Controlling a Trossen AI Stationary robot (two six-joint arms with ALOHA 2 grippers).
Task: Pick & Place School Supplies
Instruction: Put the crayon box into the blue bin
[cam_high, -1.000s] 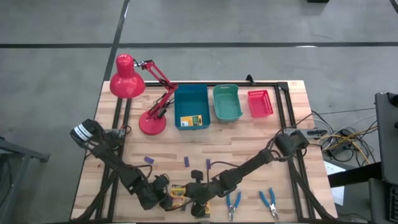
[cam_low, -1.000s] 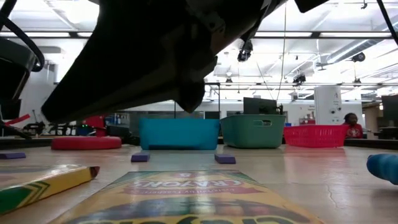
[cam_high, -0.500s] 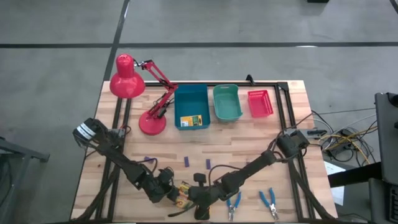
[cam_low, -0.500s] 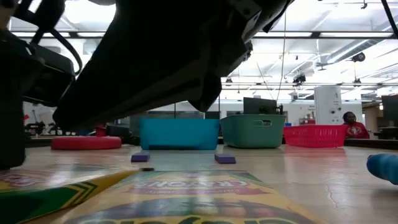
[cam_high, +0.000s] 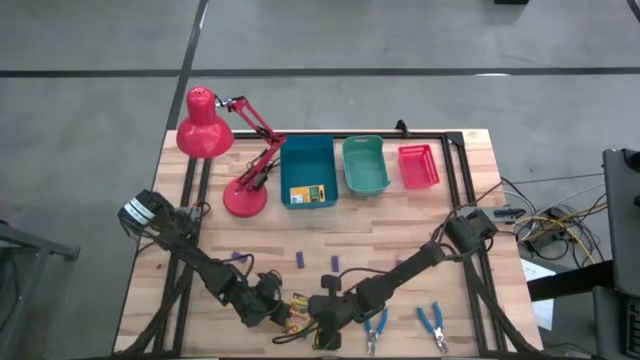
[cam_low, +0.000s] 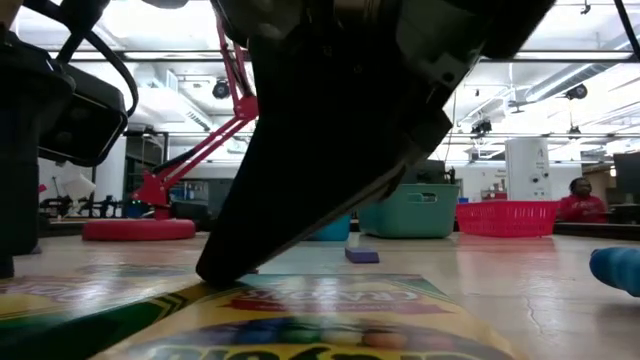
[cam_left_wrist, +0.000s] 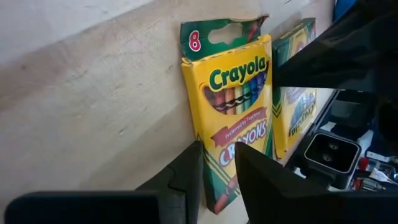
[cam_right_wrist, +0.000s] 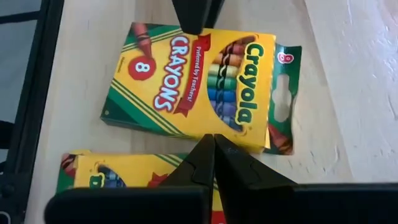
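1. My left gripper sits low at the near edge of the table, fingers narrowly parted and straddling the bottom edge of a crayon box that lies flat on the wood; I see the edge between the fingers, but I cannot tell whether they actually pinch it.
2. My right gripper is just beside the left one, fingers pressed together with nothing between them, tips resting at the long edge of the same crayon box (its "Crayola" face is up).
3. A second crayon box lies flat just on the near side of the right gripper, partly under its fingers.
4. In the low view the right gripper's dark body fills most of the frame, its tip down at the first box's edge.
5. Just right of the right gripper lie two blue-handled tools, the second a little farther right.
6. Beyond both grippers, toward the far side, lie small purple blocks, one more near it.
7. Well beyond the grippers stands the blue bin with a third crayon box in it, beside the teal bin, the red bin and the red lamp.
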